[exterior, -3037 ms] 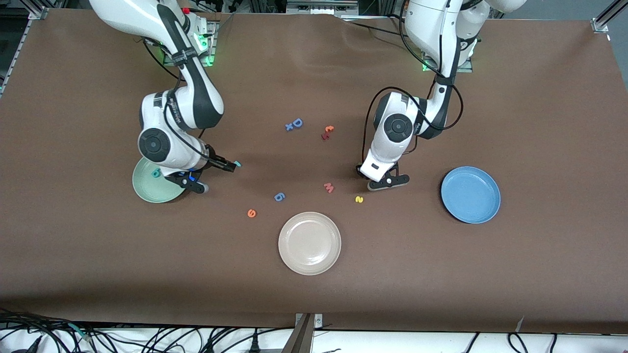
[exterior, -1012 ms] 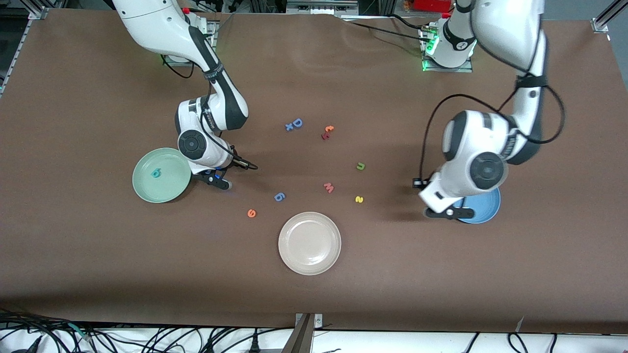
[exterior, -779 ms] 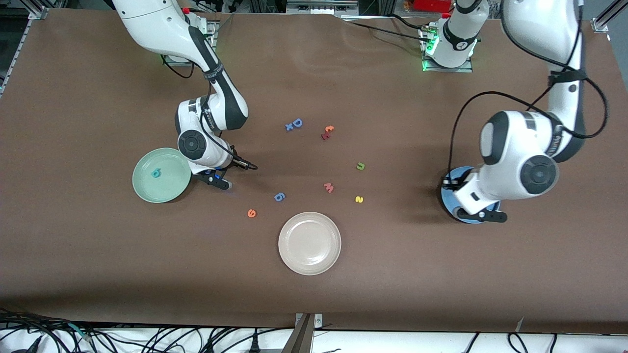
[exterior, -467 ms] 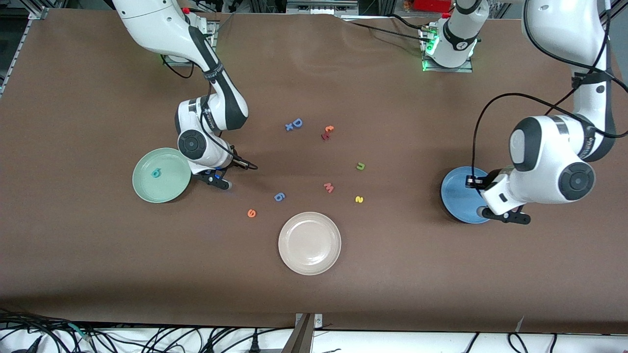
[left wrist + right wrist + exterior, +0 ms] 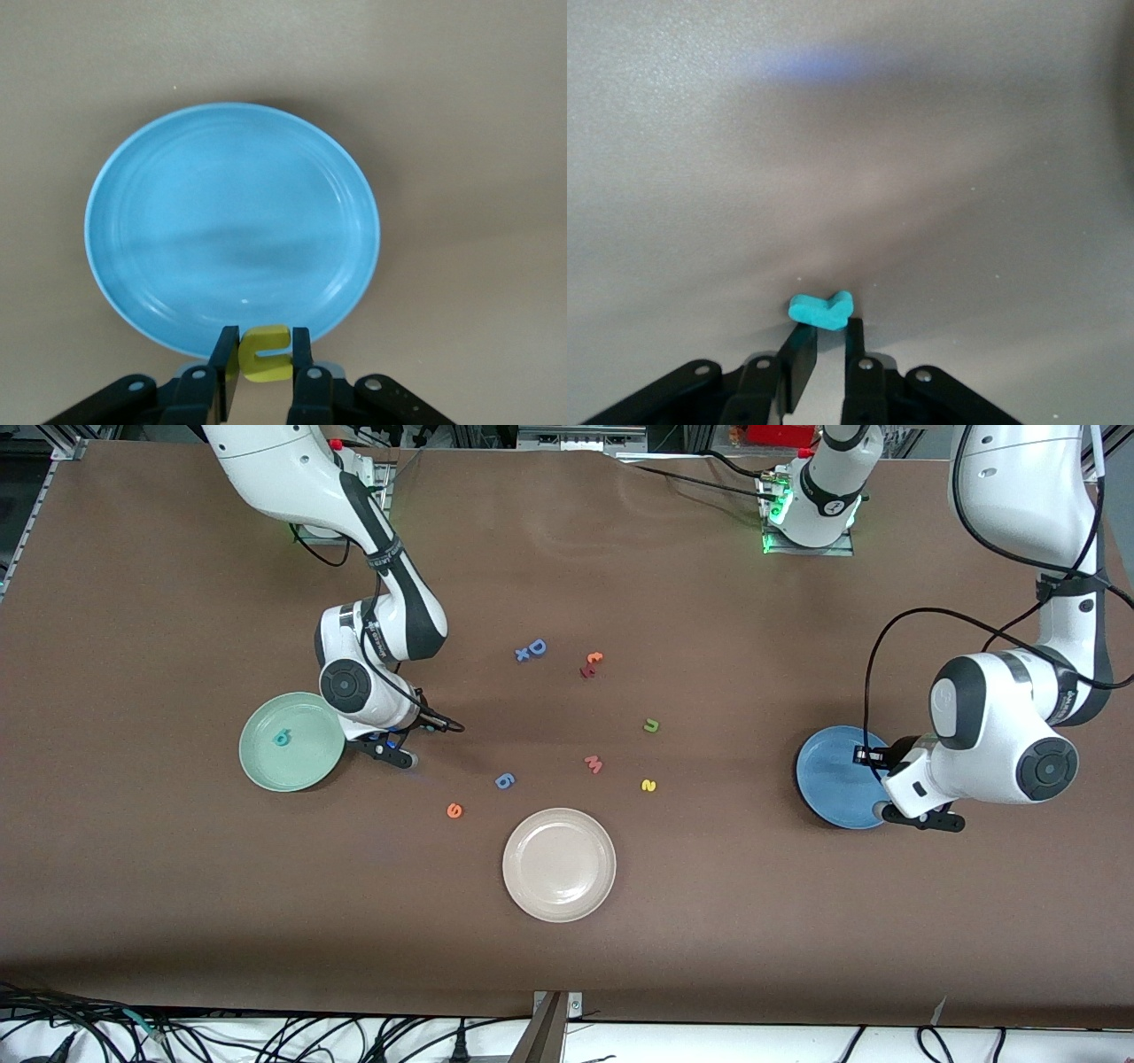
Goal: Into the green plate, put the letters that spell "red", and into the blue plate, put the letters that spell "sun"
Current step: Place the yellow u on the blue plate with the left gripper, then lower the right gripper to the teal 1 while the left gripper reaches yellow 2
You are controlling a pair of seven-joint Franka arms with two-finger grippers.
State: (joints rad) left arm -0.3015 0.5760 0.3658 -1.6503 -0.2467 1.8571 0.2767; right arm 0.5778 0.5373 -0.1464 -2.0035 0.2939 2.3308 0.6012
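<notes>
The mid-blue plate (image 5: 833,784) (image 5: 232,221) lies toward the left arm's end of the table. My left gripper (image 5: 873,758) (image 5: 266,350) hangs over its rim, shut on a yellow arch-shaped letter (image 5: 264,354). The green plate (image 5: 310,760) holds a teal d (image 5: 283,737). Beside it, my right gripper (image 5: 440,725) (image 5: 824,332) is down at the table, its fingertips part open at a teal r (image 5: 821,310). An orange e (image 5: 454,810), a yellow s (image 5: 648,785) and a dark green arch letter (image 5: 651,725) lie loose on the table.
A cream plate (image 5: 559,864) sits nearest the front camera at mid-table. Other loose letters: a blue round one (image 5: 504,780), a pink w (image 5: 594,763), a blue D (image 5: 536,647) with a small x, and a red and orange pair (image 5: 591,663).
My left arm swung with the yellow letter from mid-table out over the blue plate's rim. My right arm came down toward the table while its fingers closed partway at the teal r.
</notes>
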